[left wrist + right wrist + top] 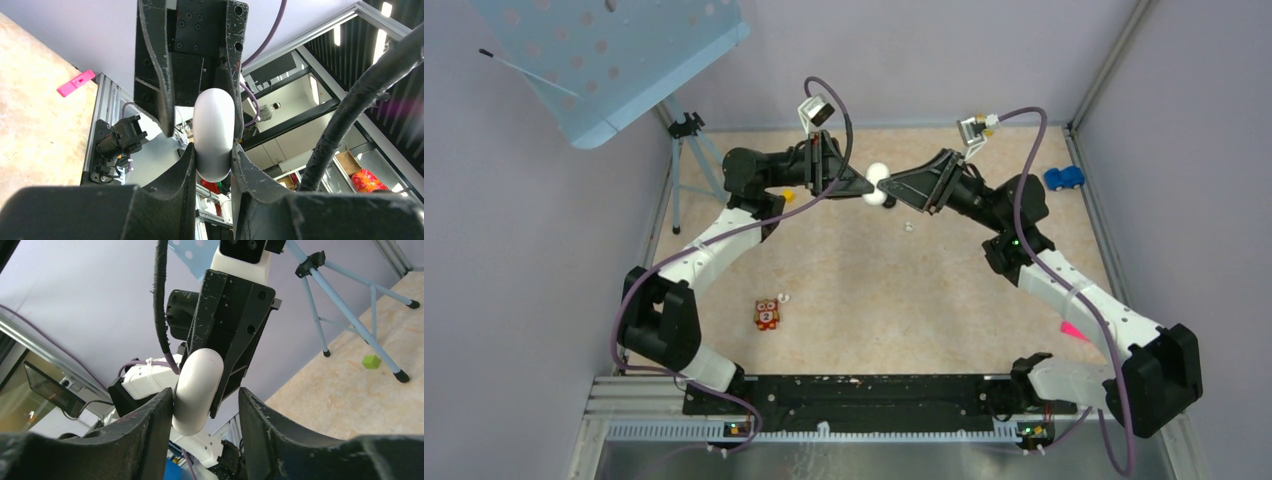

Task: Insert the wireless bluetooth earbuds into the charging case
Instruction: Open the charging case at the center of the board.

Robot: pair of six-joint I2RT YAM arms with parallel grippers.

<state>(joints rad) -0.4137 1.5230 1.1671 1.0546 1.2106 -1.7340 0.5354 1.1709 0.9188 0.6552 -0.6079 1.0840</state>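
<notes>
The white charging case (877,183) is up in the air, off the table (944,300), at about 12 o'clock from the table's middle, where the two arms meet tip to tip. The left tool (213,167) is closed on it. In the left wrist view both black fingers (182,170) press against the case's rounded sides, and it stands upright between them.

The right tool (206,391) comes at the case from its 3 o'clock side in the top view. In the right wrist view the case sits between its jaws. The finger at the case's 9 o'clock touches it and the finger at its 3 o'clock stands apart with a plain gap, so this tool is open around the case and not gripping it.

A white earbud (908,227) lies on the table near the case, at its 5 o'clock. A second white earbud (784,297) lies well apart from the first, toward 7 o'clock, just beside an owl toy (767,314) at the toy's 1 o'clock.

A blue toy car (1064,178) sits at the table's 2 o'clock edge and a pink piece (1074,330) at 4 o'clock beside the right arm. A tripod (686,150) stands at 10 o'clock, and a green cube (371,361) lies near one of its feet
</notes>
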